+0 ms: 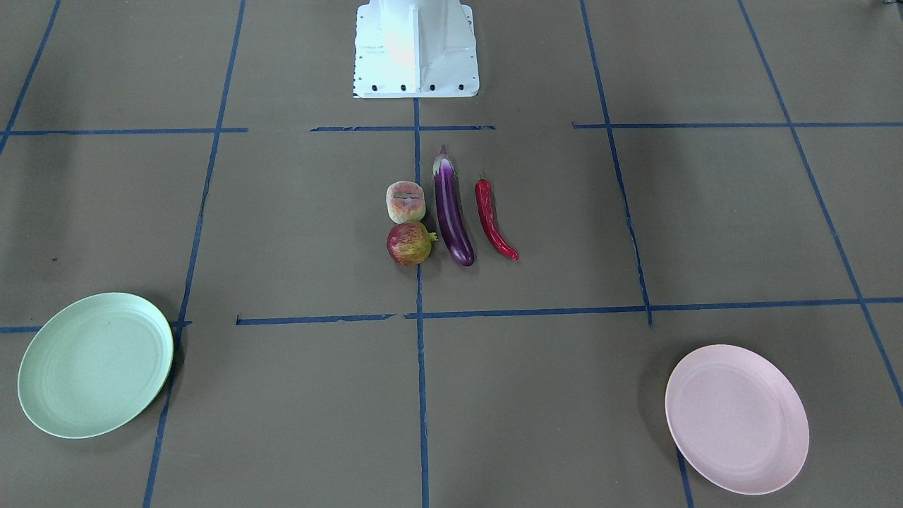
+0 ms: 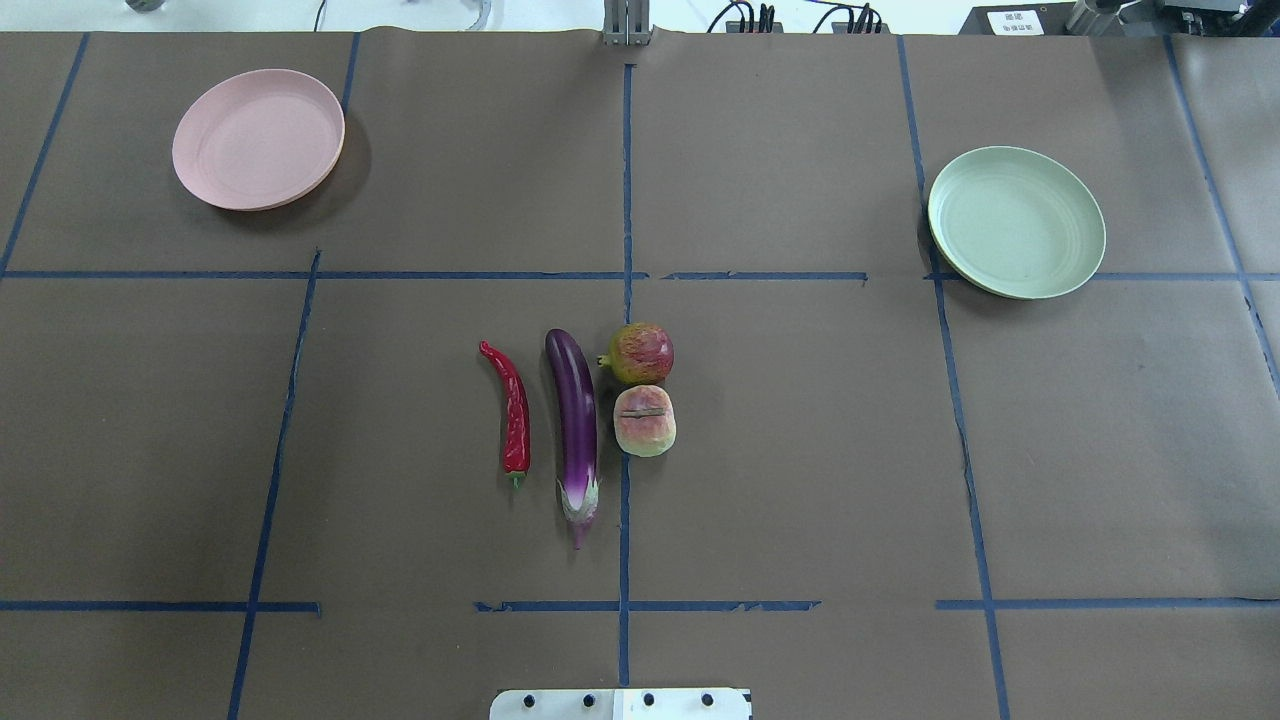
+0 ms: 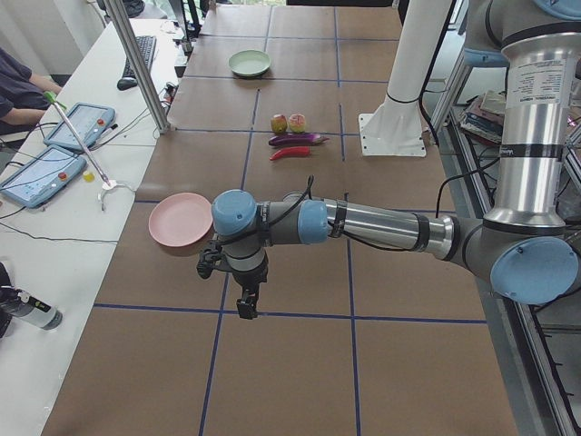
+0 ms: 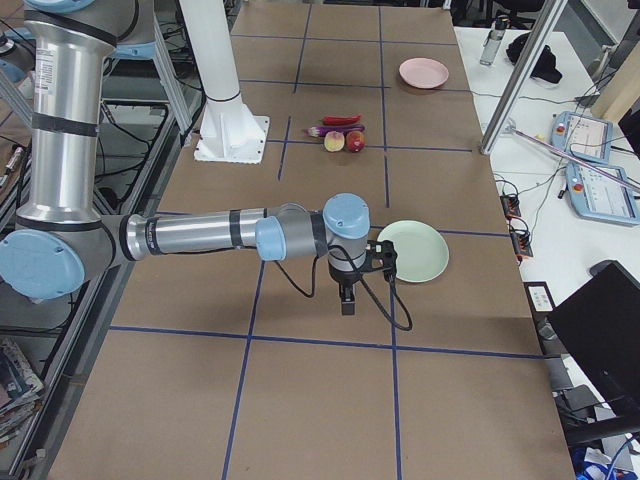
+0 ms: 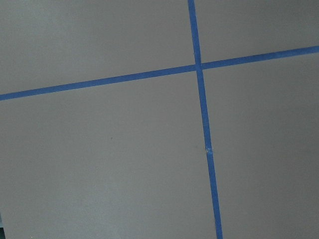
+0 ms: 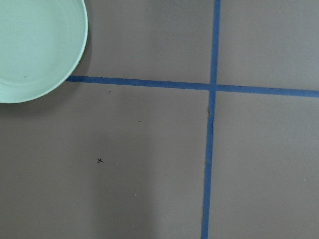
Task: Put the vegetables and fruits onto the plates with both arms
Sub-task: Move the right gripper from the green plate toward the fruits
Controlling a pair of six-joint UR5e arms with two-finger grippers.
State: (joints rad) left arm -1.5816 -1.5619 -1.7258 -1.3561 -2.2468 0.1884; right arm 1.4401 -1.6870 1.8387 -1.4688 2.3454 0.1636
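Note:
The purple eggplant (image 2: 577, 425), the red chili (image 2: 512, 410), the pomegranate (image 2: 640, 353) and the peach (image 2: 645, 420) lie close together at the table's middle. The pink plate (image 2: 258, 138) lies empty at the far left and the mint green plate (image 2: 1015, 222) lies empty at the far right. My left gripper (image 3: 247, 304) hangs over the table beside the pink plate (image 3: 182, 220). My right gripper (image 4: 346, 303) hangs beside the green plate (image 4: 412, 250). Both grippers show only in the side views, so I cannot tell whether they are open or shut.
The white base block (image 1: 416, 49) stands behind the produce. Blue tape lines (image 2: 625, 200) grid the brown table. A side desk with tablets (image 3: 41, 173) and a metal post (image 3: 136, 64) run along the operators' edge.

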